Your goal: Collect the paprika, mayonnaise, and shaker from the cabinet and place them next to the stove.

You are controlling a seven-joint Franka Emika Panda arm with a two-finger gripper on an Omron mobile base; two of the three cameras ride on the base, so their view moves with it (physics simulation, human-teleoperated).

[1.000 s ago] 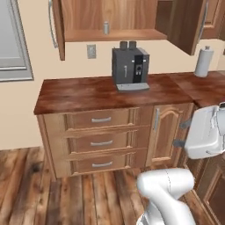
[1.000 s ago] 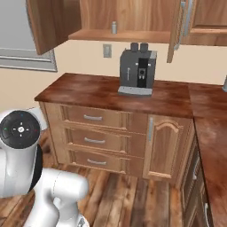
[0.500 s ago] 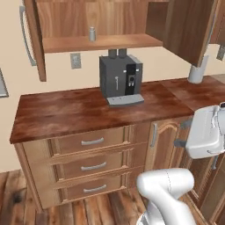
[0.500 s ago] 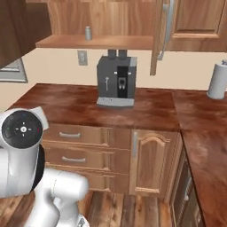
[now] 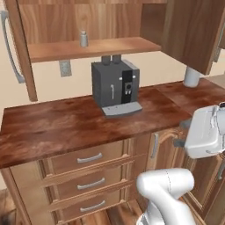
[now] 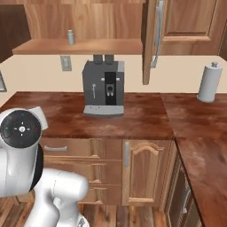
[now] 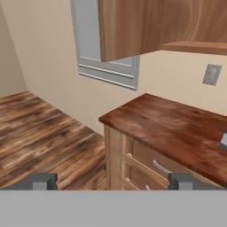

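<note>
The task looks well along: only the small slim grey-white shaker (image 5: pixel 83 38) stands on the light-brown wooden wall cabinet (image 5: pixel 94 47) shelf, above the grey coffee machine (image 5: pixel 115 85) on the reddish-brown tabletop (image 5: pixel 57 125). The pincer (image 7: pixel 113 181) is released, holding nothing.

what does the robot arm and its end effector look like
The arm is glossy white with rounded, bulbous links. One joint ends in a round black cap carrying small coloured dots. The end effector has two small, blocky dark grey fingertips. No cables are visible.
</note>
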